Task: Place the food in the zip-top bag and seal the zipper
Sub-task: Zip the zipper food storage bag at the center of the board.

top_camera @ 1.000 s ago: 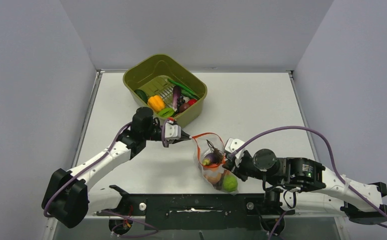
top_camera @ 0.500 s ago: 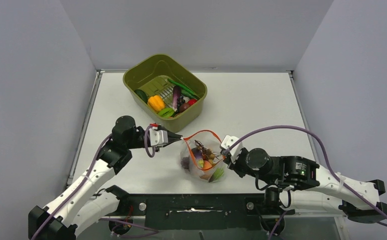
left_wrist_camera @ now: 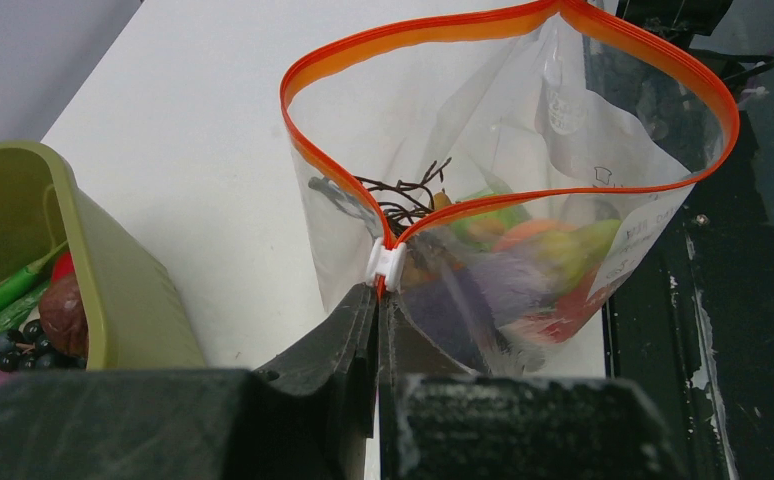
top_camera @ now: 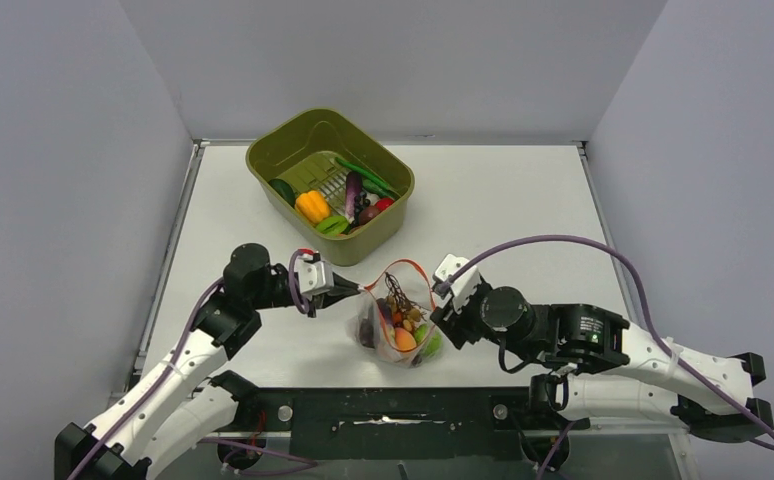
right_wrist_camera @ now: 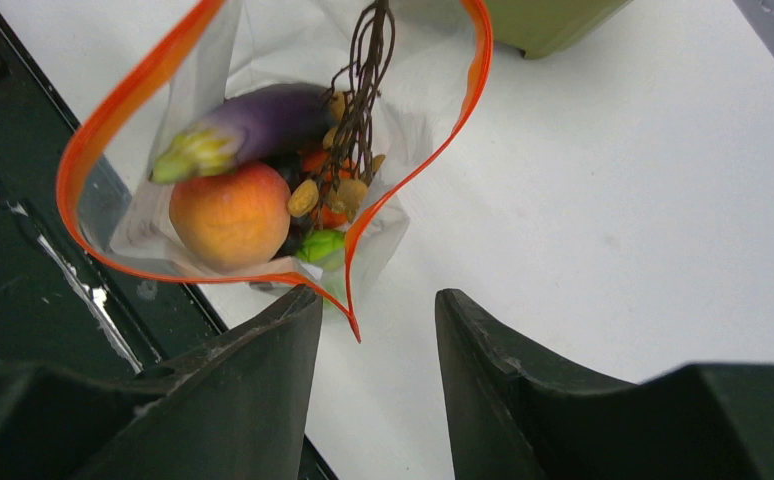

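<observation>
Arms low beside zip-top bag

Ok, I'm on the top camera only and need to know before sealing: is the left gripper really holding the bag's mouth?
Observer: Yes. The left wrist view shows the left gripper shut on the zipper's end, just below a small white slider.
Operator: And the right one?
Observer: The right gripper is open; the zipper's far end sits between its fingers, unpinched.
Operator: What's topmost inside?
Observer: An eggplant and an orange fruit, beside a brown stem, in the zip-top bag.
</observation>
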Action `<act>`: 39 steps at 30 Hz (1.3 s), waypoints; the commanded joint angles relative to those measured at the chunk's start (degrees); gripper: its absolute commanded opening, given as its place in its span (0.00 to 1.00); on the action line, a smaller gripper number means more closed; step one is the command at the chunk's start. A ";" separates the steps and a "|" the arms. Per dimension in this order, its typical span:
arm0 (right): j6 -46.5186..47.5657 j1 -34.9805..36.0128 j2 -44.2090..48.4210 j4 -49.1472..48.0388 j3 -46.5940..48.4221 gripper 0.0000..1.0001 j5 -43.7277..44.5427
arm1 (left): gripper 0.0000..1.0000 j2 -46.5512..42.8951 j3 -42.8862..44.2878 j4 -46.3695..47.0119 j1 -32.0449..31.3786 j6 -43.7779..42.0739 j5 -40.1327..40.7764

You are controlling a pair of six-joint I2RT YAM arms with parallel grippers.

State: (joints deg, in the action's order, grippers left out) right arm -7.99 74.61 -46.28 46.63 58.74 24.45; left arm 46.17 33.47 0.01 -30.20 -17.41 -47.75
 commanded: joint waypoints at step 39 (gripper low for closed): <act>25.04 -10.36 -23.58 -29.94 7.53 0.37 -32.11 | 0.00 -5.93 -3.33 11.79 0.14 12.14 -4.99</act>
State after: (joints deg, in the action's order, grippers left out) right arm 16.32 64.84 -70.19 20.43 66.48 -6.46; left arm 41.41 29.36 6.85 -30.22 -6.20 -51.29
